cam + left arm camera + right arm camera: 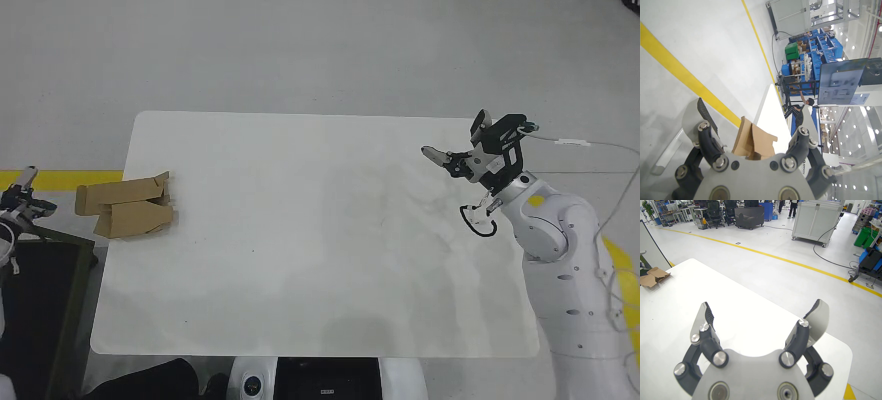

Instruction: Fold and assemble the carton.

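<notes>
Both spread wide: we're hovering left gripper (pixel 753 105) off the table (pixel 320 250) edge near the cardboard carton (pixel 128 207), right gripper (pixel 762 302) above its far-right corner.

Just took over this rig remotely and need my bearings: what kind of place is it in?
Most likely an industrial workshop or factory test floor: a yellow floor line, blue bin racks and a wheeled metal-framed cabinet.

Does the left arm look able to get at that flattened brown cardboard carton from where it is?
Probably yes: the left gripper, open, sits just off the white table's edge beside the flattened brown cardboard carton, nothing between.
</notes>
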Action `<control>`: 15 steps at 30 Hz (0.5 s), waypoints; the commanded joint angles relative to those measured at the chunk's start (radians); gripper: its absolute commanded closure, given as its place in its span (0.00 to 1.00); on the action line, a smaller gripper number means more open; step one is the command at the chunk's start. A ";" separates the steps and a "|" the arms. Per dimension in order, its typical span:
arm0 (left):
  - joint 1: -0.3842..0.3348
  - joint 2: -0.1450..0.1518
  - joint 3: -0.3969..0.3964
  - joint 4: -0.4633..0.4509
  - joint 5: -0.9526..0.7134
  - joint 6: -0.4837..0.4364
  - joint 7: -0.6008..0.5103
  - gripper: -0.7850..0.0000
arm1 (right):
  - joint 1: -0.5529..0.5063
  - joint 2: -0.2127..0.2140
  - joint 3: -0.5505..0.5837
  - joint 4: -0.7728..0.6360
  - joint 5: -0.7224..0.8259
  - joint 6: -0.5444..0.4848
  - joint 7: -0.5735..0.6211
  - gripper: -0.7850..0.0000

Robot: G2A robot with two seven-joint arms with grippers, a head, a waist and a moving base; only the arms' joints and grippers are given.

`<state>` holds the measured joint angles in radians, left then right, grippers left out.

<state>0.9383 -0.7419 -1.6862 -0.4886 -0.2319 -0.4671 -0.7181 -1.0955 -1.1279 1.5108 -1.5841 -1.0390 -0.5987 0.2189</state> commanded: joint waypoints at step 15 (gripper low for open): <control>0.037 -0.032 0.051 0.000 -0.061 -0.038 -0.174 0.67 | 0.000 0.000 0.000 0.000 0.000 0.000 0.000 0.00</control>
<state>0.9753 -0.7733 -1.6365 -0.4887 -0.2924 -0.5053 -0.8882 -1.0955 -1.1279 1.5108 -1.5841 -1.0390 -0.5987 0.2189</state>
